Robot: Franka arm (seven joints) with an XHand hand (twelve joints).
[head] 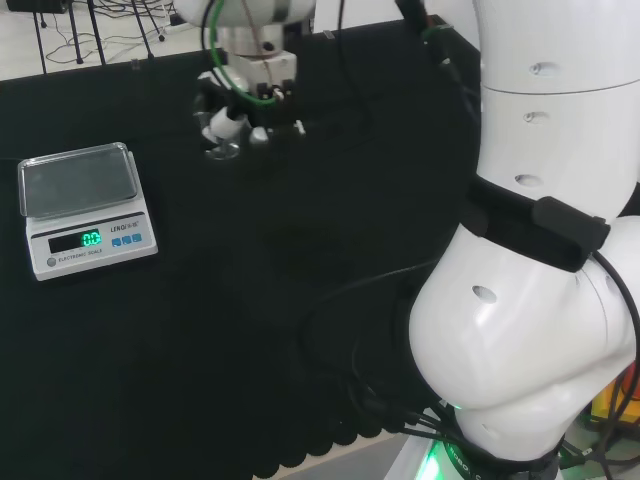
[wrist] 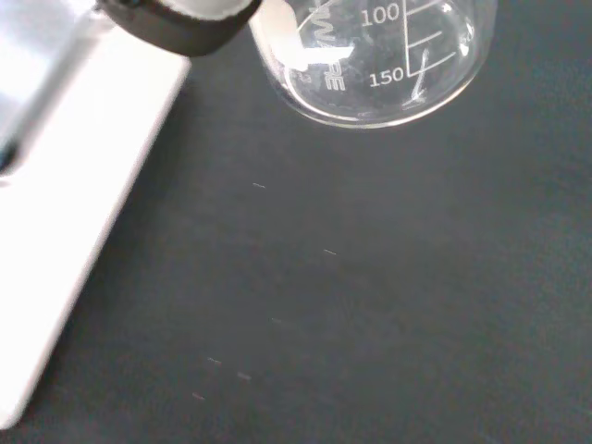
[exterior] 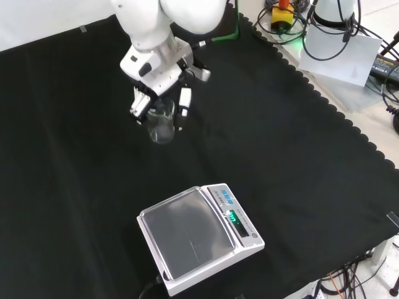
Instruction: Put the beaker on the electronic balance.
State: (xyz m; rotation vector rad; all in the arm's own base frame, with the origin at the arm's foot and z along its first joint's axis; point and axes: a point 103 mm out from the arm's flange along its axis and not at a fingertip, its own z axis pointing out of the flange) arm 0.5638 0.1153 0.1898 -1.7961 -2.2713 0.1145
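**Hand around the beaker, far from the scale**

I see a big black cloth (exterior: 299, 156) spread over the whole bench. It has a wavy, scalloped edge on the right side of the front view. Past that edge there is a pale floor with cables (exterior: 374, 37) and the arm's base.

The black and white robot hand (exterior: 159, 93) hangs down near the top of the front view. Its fingers (exterior: 184, 99) curl down on both sides of the small clear glass beaker (exterior: 161, 124), so I think it is holding the beaker. The glass is hard to see, but the beaker is held up well above the cloth. In the head view the hand (head: 245, 115) is at the far top of the cloth.

In the wrist view, the beaker (wrist: 379, 65) has white marks and numbers on its side, and I can see "100" and "150".

The white electronic balance with a flat silver tray (exterior: 190, 233) sits well apart from the beaker, near the bottom of the front view. Its tray is bare. It has a small green lit screen (head: 90, 239) and blue buttons (head: 133, 239).

There is lots of bare black cloth between the beaker and the balance.
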